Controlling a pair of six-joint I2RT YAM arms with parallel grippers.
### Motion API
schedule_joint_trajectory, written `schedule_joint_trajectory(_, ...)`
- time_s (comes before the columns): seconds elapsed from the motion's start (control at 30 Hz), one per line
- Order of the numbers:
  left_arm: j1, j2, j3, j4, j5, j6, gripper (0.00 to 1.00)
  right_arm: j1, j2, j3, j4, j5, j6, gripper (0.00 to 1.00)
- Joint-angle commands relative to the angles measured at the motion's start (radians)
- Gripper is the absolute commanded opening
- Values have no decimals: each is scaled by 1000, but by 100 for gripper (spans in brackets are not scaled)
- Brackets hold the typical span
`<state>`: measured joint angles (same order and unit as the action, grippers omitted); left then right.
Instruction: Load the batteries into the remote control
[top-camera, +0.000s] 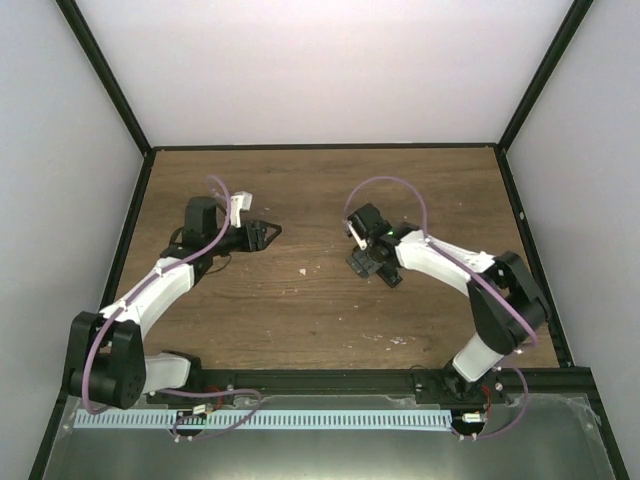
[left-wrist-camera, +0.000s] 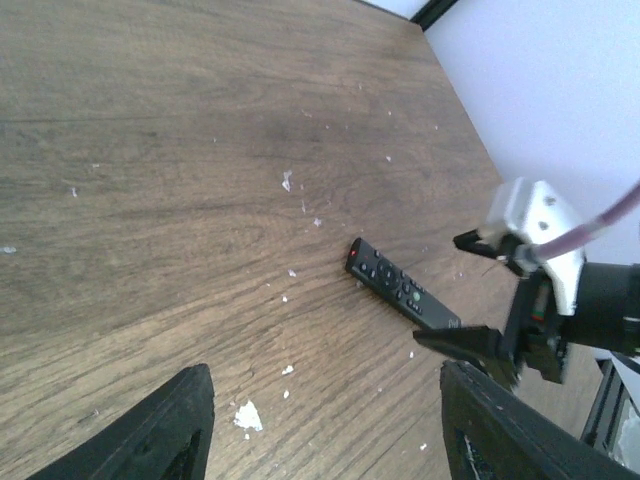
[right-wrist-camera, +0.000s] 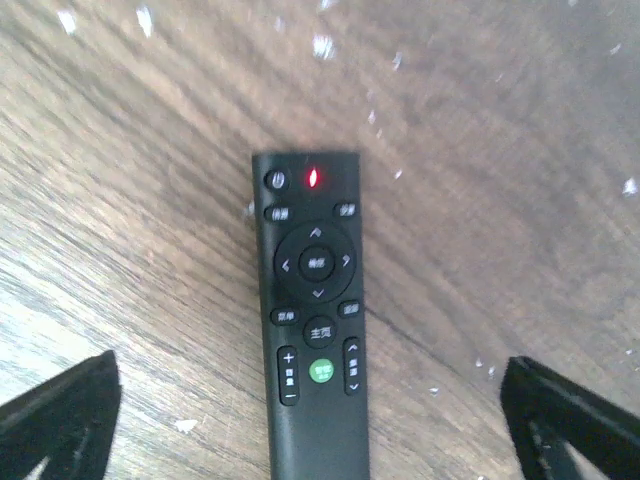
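Note:
The black remote control (right-wrist-camera: 315, 330) lies flat on the wooden table, buttons up, with a red light lit at its far end. My right gripper (right-wrist-camera: 310, 365) is open and hovers over the remote's near half, one finger on each side and neither touching it. In the left wrist view the remote (left-wrist-camera: 398, 290) lies ahead and to the right, with the right arm's fingers (left-wrist-camera: 470, 342) at its near end. My left gripper (left-wrist-camera: 325, 372) is open and empty, over bare table left of the remote. In the top view the left gripper (top-camera: 266, 234) and right gripper (top-camera: 372, 264) face each other. No batteries are in view.
Small white flecks (left-wrist-camera: 245, 415) are scattered on the wooden table (top-camera: 300, 190). Black frame rails (top-camera: 320, 147) and white walls border the table at the back and sides. A metal tray (top-camera: 560, 440) runs along the near edge.

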<state>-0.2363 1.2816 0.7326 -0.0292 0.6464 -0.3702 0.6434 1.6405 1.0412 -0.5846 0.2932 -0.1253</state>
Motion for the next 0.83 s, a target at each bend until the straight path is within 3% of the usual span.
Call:
schedule_joint_trajectory(0.0,0,-66,31,40,-44,-26,65,-66,-108,0,72,-121,22,100)
schedule_joint_trajectory(0.43,-2,-180,23,-7,-364,-29,72,-462,-214,-73,202,-425,101,100)
schedule_joint_trajectory(0.8,0,-178,23,17,-390,-15,74,-495,-232,-93,201,-465,97,100)
